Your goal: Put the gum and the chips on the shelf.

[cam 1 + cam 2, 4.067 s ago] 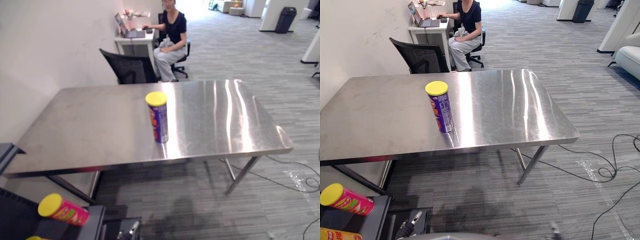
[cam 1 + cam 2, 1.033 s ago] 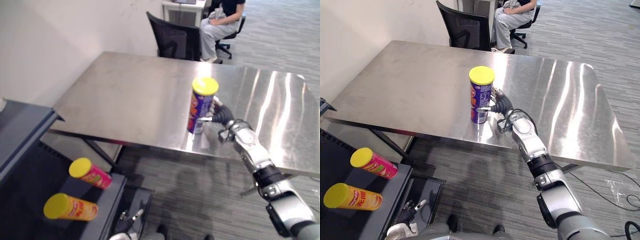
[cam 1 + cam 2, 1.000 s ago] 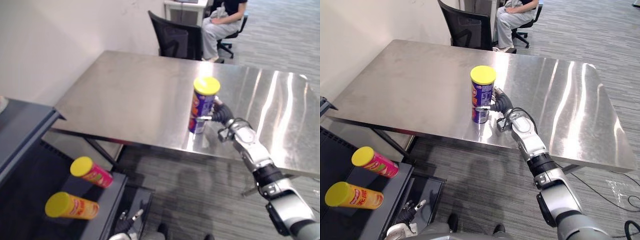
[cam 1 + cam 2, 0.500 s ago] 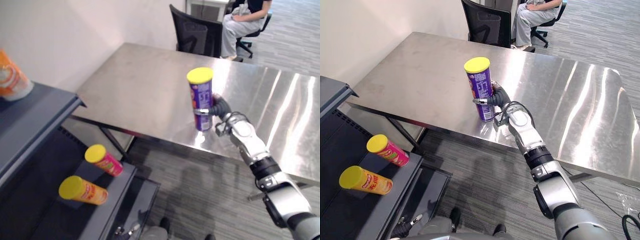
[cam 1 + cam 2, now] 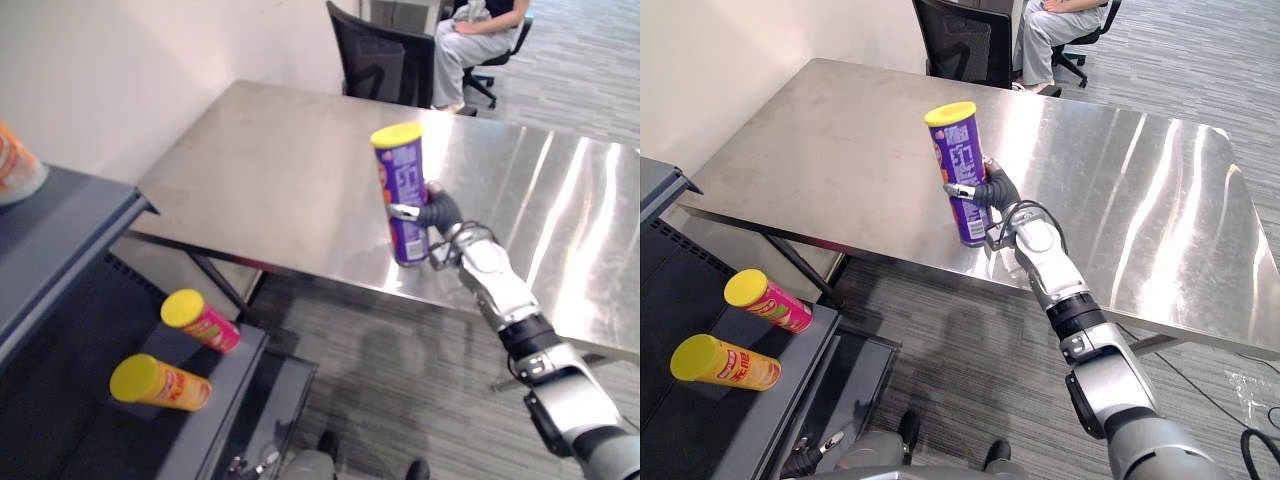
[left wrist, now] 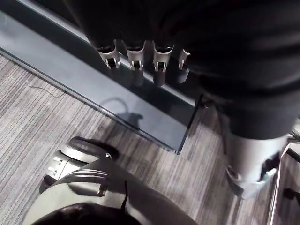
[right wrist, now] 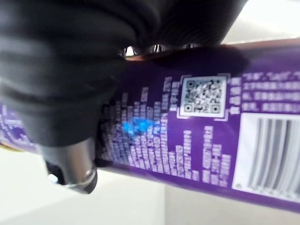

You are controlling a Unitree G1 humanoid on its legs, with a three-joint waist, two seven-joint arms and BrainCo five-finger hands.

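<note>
Left eye view: the right hand [image 5: 437, 213] is curled round a purple chips can [image 5: 403, 190] with a yellow lid, tilted, its base low over the steel table [image 5: 260, 170] near the front edge; whether it touches is unclear. On the robot's left stands a dark shelf unit [image 5: 70, 225], with a pink can [image 5: 200, 320] and an orange can [image 5: 160, 382] lying on a lower board. Beyond the table are a black office chair [image 5: 380, 65] and a seated person [image 5: 470, 35]

Left wrist view: the left hand [image 6: 135, 57] hangs with straight fingers, holding nothing, above a dark shelf board and grey carpet [image 6: 37, 117]

Right wrist view: fingers and thumb [image 7: 70, 168] clamp the purple can's side
</note>
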